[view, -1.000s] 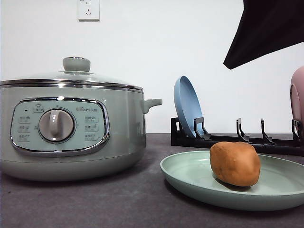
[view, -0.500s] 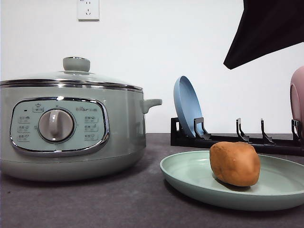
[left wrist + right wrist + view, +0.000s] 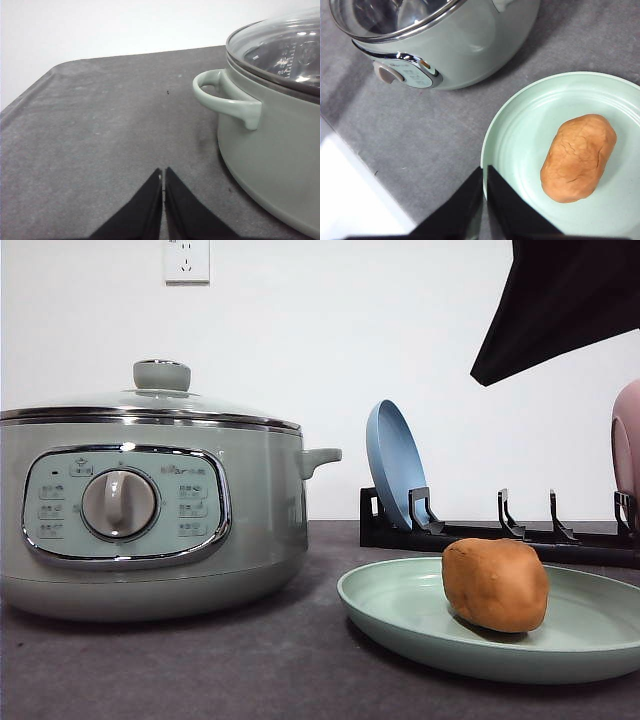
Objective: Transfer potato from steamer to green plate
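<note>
steamer [image 3: 280, 150] on table [image 3: 100, 130], left hand [image 3: 163, 192] closed

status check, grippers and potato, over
Left gripper shut, empty, beside steamer. Right gripper shut, empty. Potato on green plate.

The steamer [image 3: 150, 510] carried a small printed brand mark at the upper right of its control panel [image 3: 125, 505], too small to read. The buttons either side of the dial [image 3: 119, 504] bore tiny labels, possibly Chinese characters, also illegible. Faint markings showed through the glass lid [image 3: 287, 50], unreadable.
</note>
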You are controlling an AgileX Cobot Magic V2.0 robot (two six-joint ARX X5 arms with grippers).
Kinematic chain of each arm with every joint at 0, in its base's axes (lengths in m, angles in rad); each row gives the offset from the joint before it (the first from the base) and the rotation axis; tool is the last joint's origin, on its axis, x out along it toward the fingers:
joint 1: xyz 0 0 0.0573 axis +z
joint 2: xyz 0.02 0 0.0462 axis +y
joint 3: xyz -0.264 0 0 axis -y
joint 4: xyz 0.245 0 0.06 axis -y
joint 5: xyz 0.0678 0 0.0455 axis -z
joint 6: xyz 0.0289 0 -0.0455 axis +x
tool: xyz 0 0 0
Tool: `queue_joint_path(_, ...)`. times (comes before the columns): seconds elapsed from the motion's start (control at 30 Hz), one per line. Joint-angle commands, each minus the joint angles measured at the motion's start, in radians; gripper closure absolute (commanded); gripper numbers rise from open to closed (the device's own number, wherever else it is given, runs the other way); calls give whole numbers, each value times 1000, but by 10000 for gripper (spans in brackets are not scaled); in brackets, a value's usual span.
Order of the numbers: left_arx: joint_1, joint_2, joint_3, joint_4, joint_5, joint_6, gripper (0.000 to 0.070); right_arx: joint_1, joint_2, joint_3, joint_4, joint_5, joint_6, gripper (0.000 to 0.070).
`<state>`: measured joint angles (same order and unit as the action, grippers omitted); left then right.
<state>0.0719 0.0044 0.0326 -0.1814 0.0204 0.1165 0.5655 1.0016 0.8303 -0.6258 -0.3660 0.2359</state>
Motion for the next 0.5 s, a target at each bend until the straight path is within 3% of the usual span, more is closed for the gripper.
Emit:
queue_joint_path(0.0,2,-2,-21,-7,-6,-9,700,6,8,15,5,0,-9,700)
queue_joint_path(0.47,2,-2,-21,-7,-6,-9,700,6,8,15,5,0,-9,700)
